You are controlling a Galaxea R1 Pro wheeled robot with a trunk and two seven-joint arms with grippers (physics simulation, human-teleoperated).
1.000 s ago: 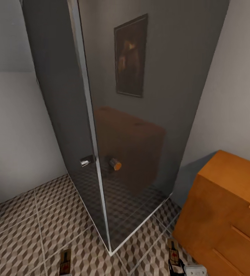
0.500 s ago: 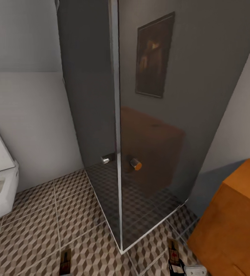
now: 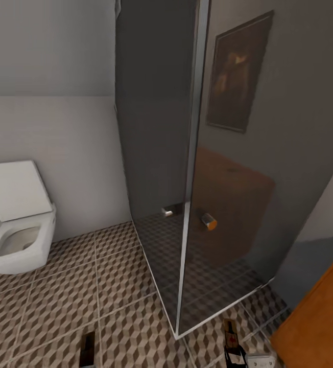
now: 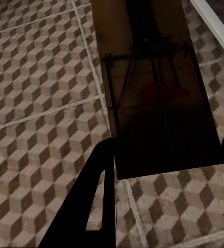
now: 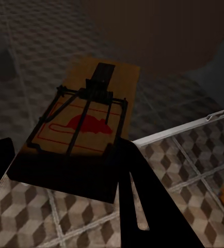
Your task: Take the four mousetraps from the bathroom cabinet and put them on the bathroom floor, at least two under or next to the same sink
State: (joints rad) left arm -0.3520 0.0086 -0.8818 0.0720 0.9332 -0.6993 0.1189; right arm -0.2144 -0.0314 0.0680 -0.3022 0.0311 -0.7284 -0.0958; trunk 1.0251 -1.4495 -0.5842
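Camera panned left; mousetraps [image 3: 231, 335] [image 3: 87, 349] held, long axes forward.

White toilet [image 3: 18, 225] left; glass shower enclosure [image 3: 222, 168] centre.

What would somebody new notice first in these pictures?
The tall dark glass shower fills the middle of the head view, its corner set on the cube-patterned floor. A white toilet with its lid up stands against the wall to its left. Each wrist view shows a mousetrap between the fingers: left trap and right trap with a red mouse print.
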